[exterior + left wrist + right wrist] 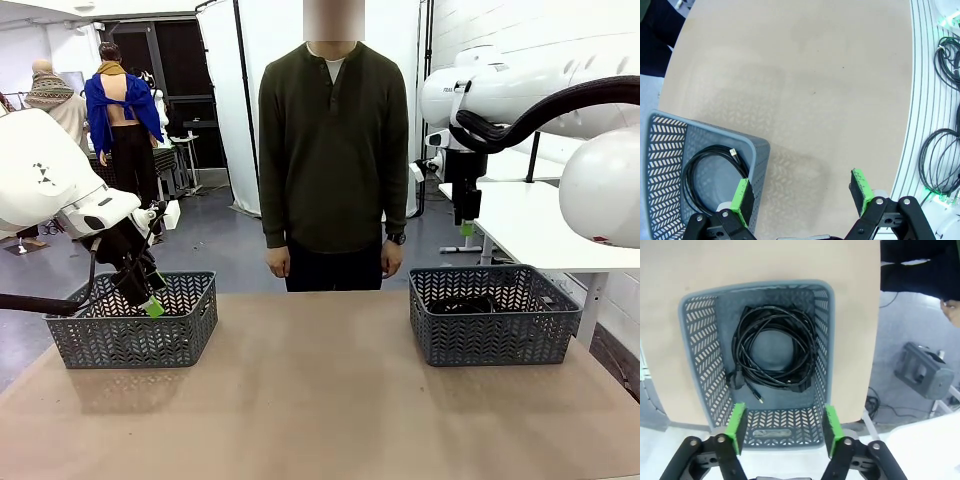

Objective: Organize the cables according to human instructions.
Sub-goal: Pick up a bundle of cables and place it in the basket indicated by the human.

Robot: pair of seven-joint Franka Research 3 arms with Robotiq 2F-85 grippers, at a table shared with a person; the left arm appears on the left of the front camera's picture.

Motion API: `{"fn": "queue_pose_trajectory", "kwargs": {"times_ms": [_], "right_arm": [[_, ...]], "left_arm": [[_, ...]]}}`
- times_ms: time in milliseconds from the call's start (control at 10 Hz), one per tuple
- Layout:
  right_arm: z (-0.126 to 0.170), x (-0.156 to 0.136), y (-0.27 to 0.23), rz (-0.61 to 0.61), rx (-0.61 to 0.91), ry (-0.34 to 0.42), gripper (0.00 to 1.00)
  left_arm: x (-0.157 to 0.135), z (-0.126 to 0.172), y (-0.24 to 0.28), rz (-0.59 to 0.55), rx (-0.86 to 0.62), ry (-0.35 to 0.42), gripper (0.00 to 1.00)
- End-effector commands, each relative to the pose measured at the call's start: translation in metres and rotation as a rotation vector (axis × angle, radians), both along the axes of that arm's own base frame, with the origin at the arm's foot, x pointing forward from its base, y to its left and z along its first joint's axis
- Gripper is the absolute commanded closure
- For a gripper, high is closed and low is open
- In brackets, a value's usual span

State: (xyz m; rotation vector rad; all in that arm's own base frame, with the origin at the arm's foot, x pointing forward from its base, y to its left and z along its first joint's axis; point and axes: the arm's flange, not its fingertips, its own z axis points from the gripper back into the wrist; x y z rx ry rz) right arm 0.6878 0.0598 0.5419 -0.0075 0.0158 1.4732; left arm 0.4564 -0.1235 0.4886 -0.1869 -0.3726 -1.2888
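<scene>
grey baskets hold the coiled cables, both grippers empty

black cables (774, 347) lie coiled on the floor of the right basket (700, 355), straight ahead at 12 o'clock of the right gripper (784, 427) in its wrist view. its green pads stand wide apart with nothing between them. in the front view this gripper (466, 229) hangs above the basket's far rim. the left gripper (802, 192) is spread fully, holding nothing; 1 coiled cable (710, 172) rests in the left basket (757, 150) at 9 o'clock of it. the person (333, 150) stands at the far table (320, 400) edge.
</scene>
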Motion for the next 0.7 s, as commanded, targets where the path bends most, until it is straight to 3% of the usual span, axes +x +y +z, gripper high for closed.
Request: {"fn": "queue_pose_trajectory", "kwargs": {"times_ms": [0, 500, 600], "right_arm": [[0.0082, 0.0115, 0.0027, 0.007, -0.024, 0.012, 0.0], [0.001, 0.0103, 0.0054, -0.078, -0.04, -0.018, 0.0], [-0.0014, 0.0024, 0.0027, -0.008, 0.0, 0.005, 0.0]], "left_arm": [[-0.0004, 0.0013, -0.0003, 0.002, 0.001, -0.002, 0.0], [-0.0004, 0.0013, -0.0003, 0.002, 0.001, -0.002, 0.0], [-0.0004, 0.0013, -0.0003, 0.002, 0.001, -0.002, 0.0]]}}
